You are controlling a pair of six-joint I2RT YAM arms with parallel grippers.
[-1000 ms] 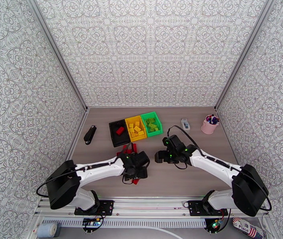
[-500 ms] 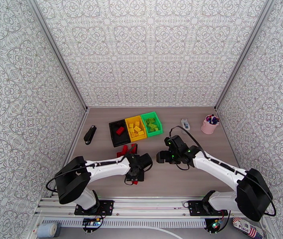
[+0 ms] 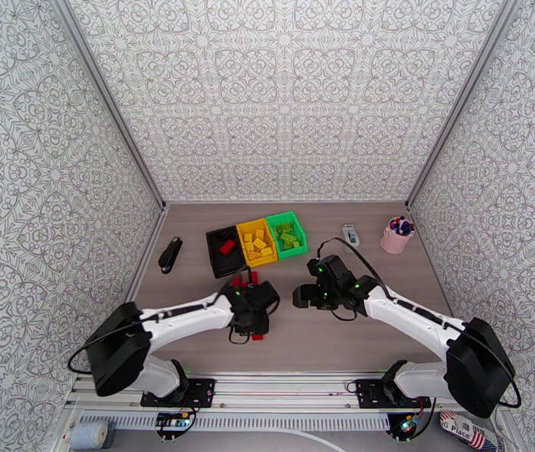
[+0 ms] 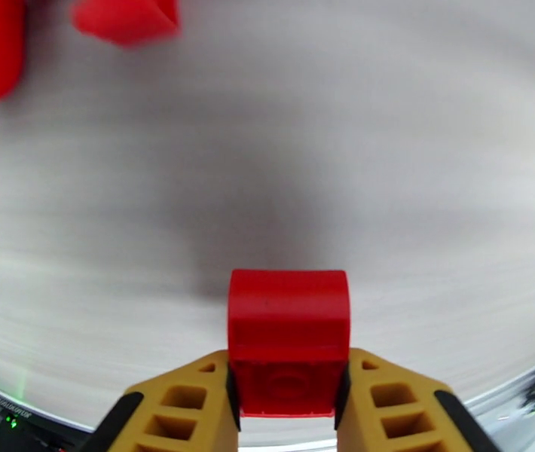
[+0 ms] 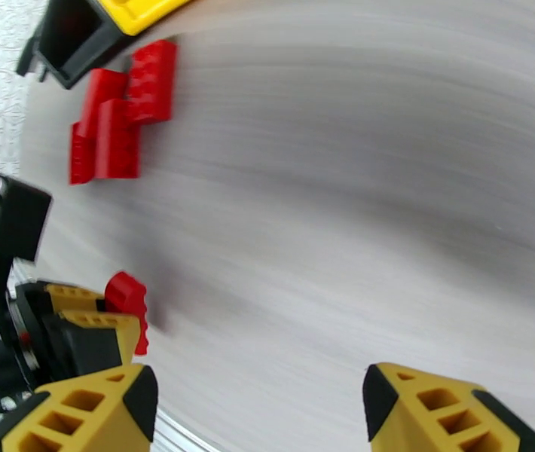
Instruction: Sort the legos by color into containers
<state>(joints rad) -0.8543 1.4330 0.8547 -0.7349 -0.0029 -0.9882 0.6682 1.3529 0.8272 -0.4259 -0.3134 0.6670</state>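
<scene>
The left gripper (image 4: pixel 288 389) is clamped on a red brick (image 4: pixel 288 325) over the table (image 4: pixel 418 182), near the black bin (image 3: pixel 212 250). The right gripper (image 5: pixel 260 404) hangs empty, jaws apart. The yellow bin (image 3: pixel 256 222) and green bin (image 3: pixel 282 216) hold matching bricks and the black bin one red. A few loose red bricks (image 5: pixel 117 122) lie unsorted beside it, so sorting appears nearly done.

Over on the far right of the wooden table (image 3: pixel 305 344) sits a pink cup (image 3: pixel 396 240), upright, stuffed with small coloured bits too small to make out. Near it, on the left, a little white device (image 3: pixel 350 235) lies flat. Across on the left edge, a slim black object (image 3: pixel 169 255) lies at a slant. Patterned grey-and-white walls (image 3: pixel 282 107) close in on three sides. Down front, a metal rail (image 3: pixel 290 386), a grey roll (image 3: pixel 89 435) on the left, a printed packet (image 3: pixel 469 432) on the right
</scene>
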